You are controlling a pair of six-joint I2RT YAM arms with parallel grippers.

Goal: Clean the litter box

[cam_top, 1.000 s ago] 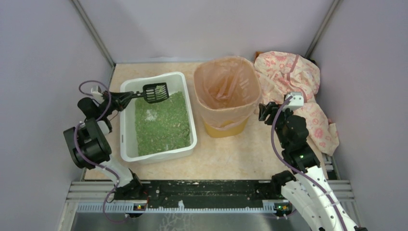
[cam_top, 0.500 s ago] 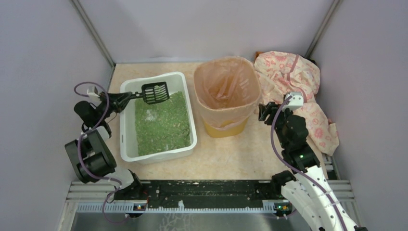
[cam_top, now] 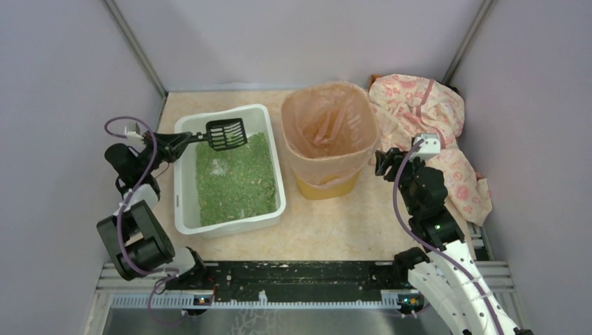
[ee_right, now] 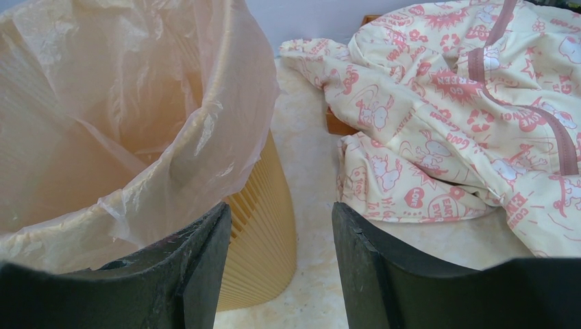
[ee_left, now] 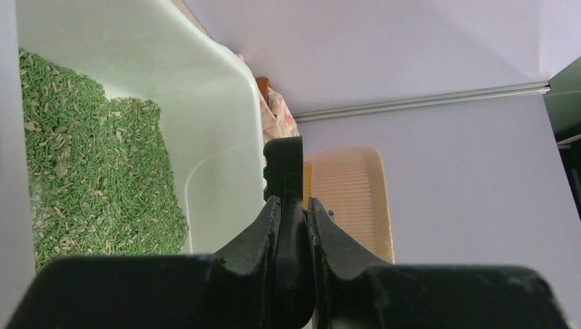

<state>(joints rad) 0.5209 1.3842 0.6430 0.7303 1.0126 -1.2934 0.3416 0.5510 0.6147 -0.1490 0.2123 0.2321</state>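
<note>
1. Litter box (cam_top: 183, 204): sits on the bench, holds green litter (cam_top: 234, 178).
2. Black scoop (cam_top: 226, 134): hangs over the litter box's far end, head well above the litter.
3. Left hand (cam_top: 180, 142): reaches in over the litter box's left rim, fingers clamped on the scoop's handle.
4. Lined bin (cam_top: 328, 139): stands just right of the litter box.
5. Right hand (cam_top: 380, 162): hovers right of the litter box, past the bin, fingers apart around nothing.
6. Patterned cloth (cam_top: 426, 112): lies crumpled farthest right of the litter box.

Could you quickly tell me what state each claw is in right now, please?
Left claw: closed on the scoop.
Right claw: open, empty.
</note>
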